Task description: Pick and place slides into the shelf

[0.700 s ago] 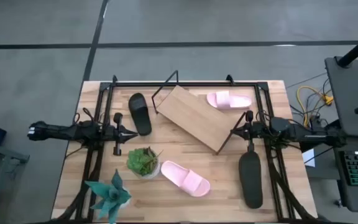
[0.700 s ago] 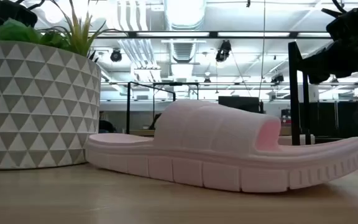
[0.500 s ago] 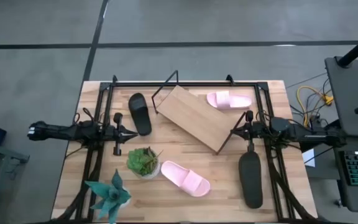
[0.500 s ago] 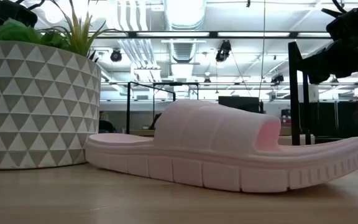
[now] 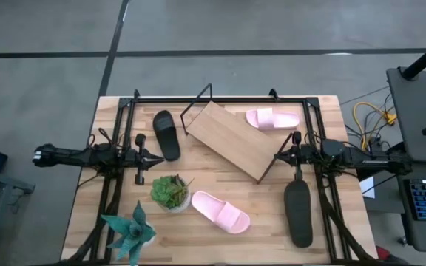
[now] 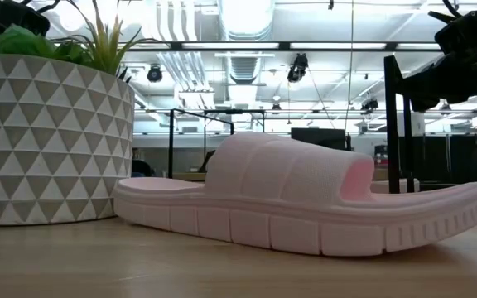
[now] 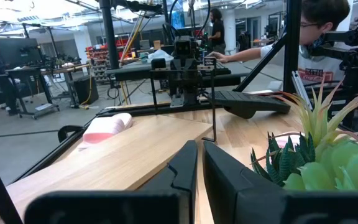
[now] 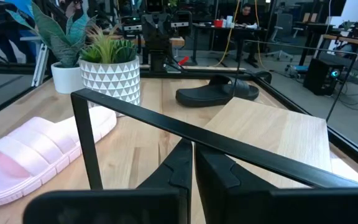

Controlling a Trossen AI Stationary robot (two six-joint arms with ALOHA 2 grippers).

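The shelf (image 5: 228, 139), a light-wood board on a black wire frame, stands askew at the table's middle. Two black slides lie on the table, one (image 5: 166, 134) sole-down left of the shelf, the other (image 5: 297, 210) upside down at the near right. One pink slide (image 5: 272, 119) lies past the shelf's far right edge, another (image 5: 220, 211) near the front edge. My left gripper (image 5: 157, 158) is shut, level, just near of the left black slide. My right gripper (image 5: 276, 156) is shut, level, close to the shelf's right corner, whose wire bar (image 8: 197, 140) crosses before its fingers.
A potted plant in a triangle-patterned pot (image 5: 170, 192) stands beside the near pink slide, and a second plant (image 5: 128, 230) stands at the near left corner. A black rail frame (image 5: 220, 98) runs around the table. A person (image 7: 319, 37) sits beyond the table's right side.
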